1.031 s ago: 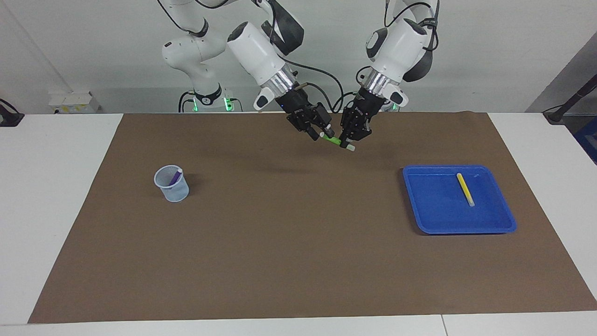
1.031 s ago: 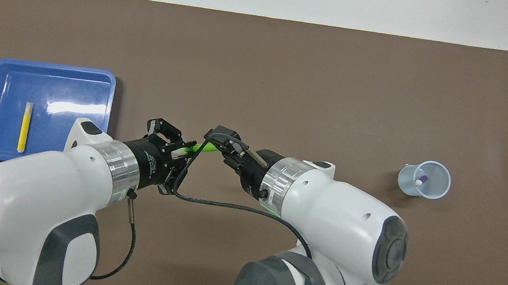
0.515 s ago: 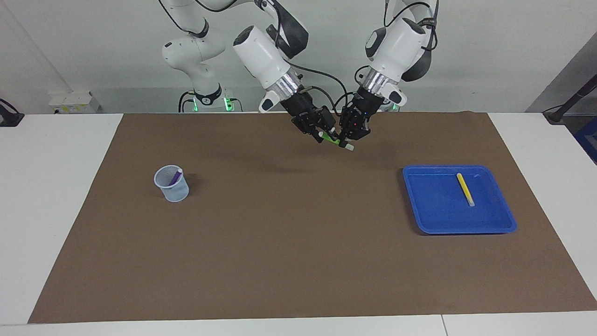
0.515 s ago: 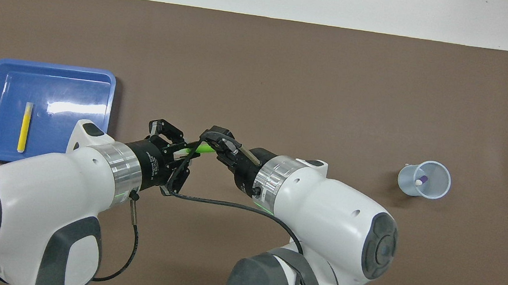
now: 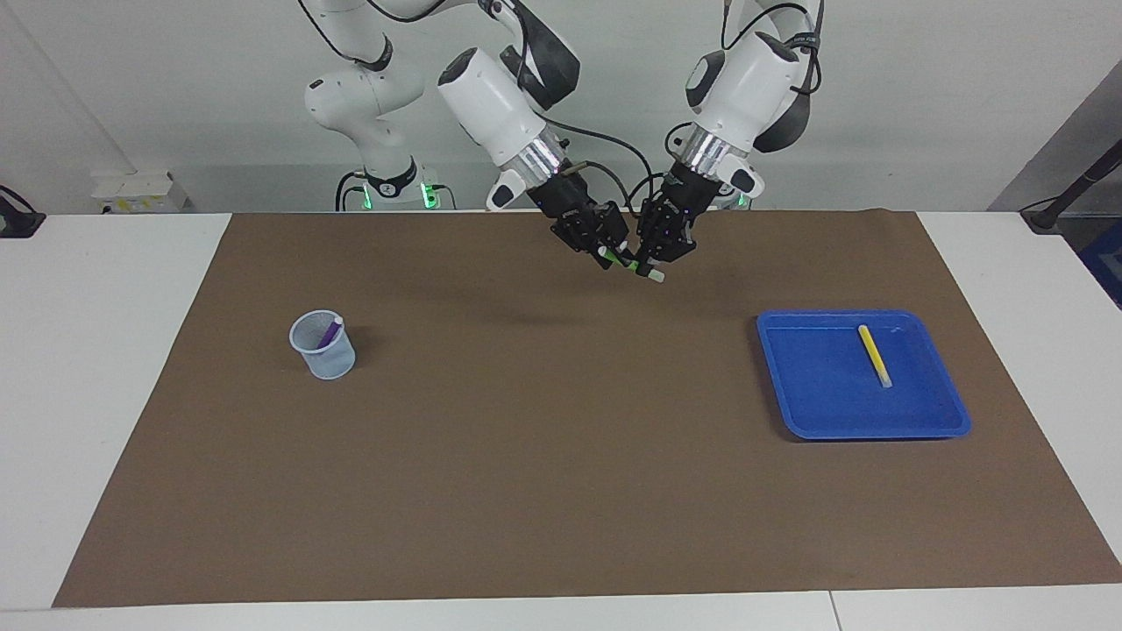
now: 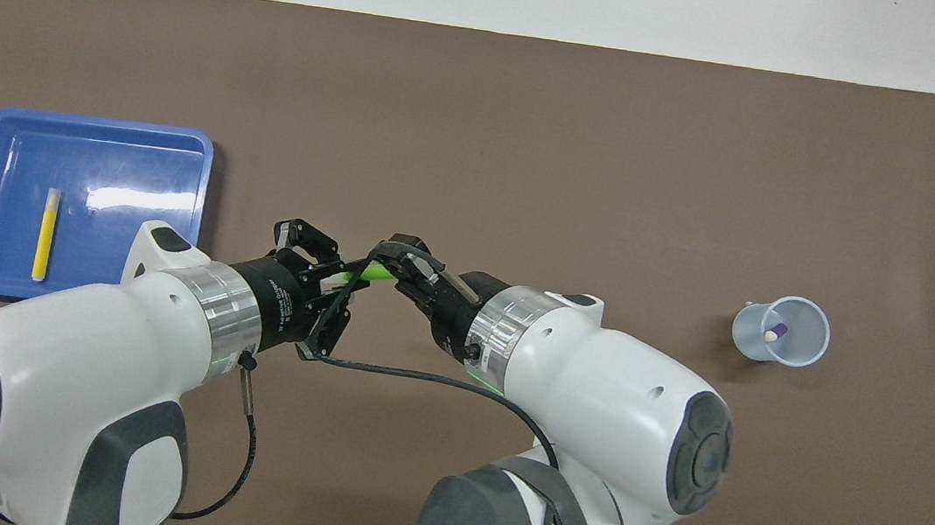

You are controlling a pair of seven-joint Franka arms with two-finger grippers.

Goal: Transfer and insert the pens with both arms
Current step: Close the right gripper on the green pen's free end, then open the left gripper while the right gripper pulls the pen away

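A bright green pen [image 5: 628, 261] [image 6: 377, 271] hangs in the air over the mat's robot-side middle. My left gripper [image 5: 654, 265] [image 6: 332, 279] is shut on the end toward the left arm's side; a whitish cap pokes out below it. My right gripper [image 5: 607, 251] [image 6: 399, 262] sits at the pen's other end, and whether it grips is unclear. The purple pen [image 5: 331, 332] [image 6: 776, 331] stands in a pale cup [image 5: 324, 358] [image 6: 805, 349]. The yellow pen [image 5: 874, 355] [image 6: 45, 234] lies in the blue tray [image 5: 824, 394] [image 6: 144, 164].
A brown mat [image 5: 543, 456] covers most of the white table. The cup stands toward the right arm's end, the tray toward the left arm's end. Black cables hang between the two wrists.
The right gripper has slid in along the green pen toward the left gripper and now covers the pen's end. The left gripper keeps its hold and has hardly moved.
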